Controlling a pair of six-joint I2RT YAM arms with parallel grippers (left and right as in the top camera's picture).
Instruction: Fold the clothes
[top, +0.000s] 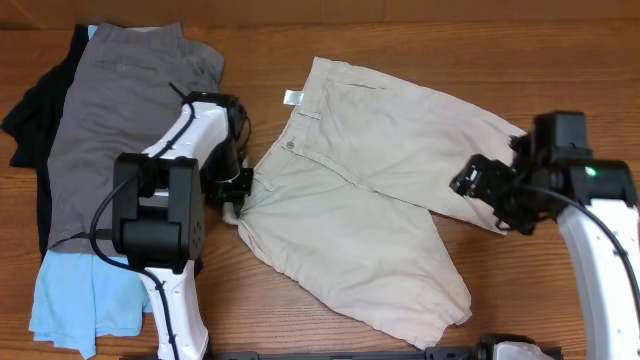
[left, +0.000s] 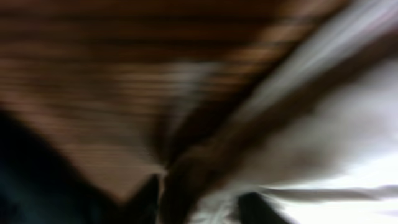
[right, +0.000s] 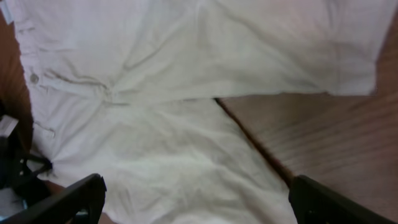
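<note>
The beige shorts (top: 360, 190) lie spread flat on the wooden table (top: 560, 60), waistband to the left, both legs running right, a small white tag (top: 291, 97) by the waistband. My left gripper (top: 236, 200) is at the waistband's near corner. Its wrist view is heavily blurred. There the fingers (left: 202, 208) look apart, with pale cloth (left: 348, 124) between and beside them. My right gripper (top: 485, 195) hovers by the gap between the two legs. In its wrist view the fingers (right: 196, 199) are wide open above the shorts (right: 186, 62), holding nothing.
Larger grey shorts (top: 120, 110) lie at the far left over a black garment (top: 35, 110) and a light-blue one (top: 80, 300). The left arm covers part of the grey shorts in the overhead view.
</note>
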